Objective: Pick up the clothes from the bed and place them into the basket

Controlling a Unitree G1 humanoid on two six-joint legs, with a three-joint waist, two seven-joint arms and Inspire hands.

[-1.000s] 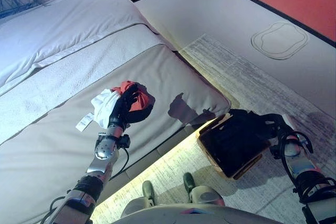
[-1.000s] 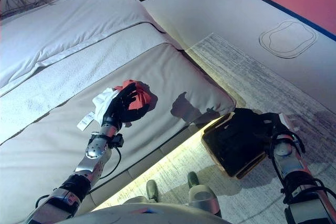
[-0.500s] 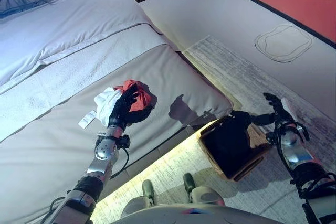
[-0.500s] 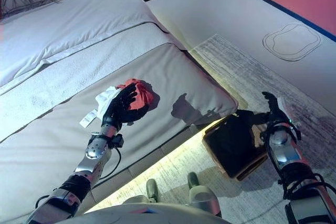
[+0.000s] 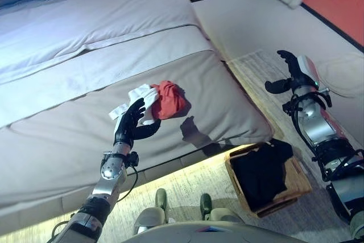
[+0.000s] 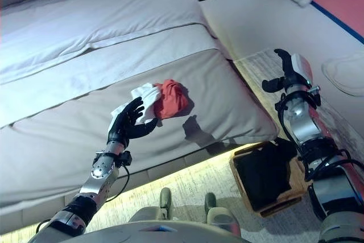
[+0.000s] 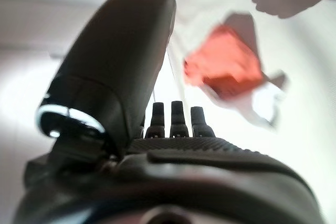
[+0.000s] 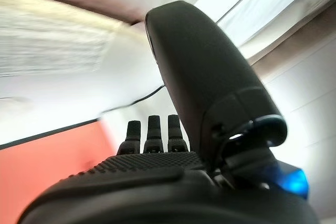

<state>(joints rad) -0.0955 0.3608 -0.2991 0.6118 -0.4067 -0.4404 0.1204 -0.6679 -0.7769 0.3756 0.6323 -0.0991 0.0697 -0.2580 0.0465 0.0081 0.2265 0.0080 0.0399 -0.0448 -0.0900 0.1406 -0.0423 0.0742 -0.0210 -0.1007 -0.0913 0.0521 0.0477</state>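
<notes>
While left hand (image 5: 129,127) fingers spread beside clothes (image 5: 162,98) — head views alone show basket (image 5: 267,173), right hand (image 5: 289,72) open.

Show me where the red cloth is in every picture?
Left eye view: red cloth bunched on the bed, middle of the picture, just past the left hand.
Right eye view: red cloth, again mid-picture on the bed.
Left wrist view: blurry red cloth beyond the fingers.
Right wrist view: not in it.
Shared landmark: the white cloth touching the red one.
</notes>
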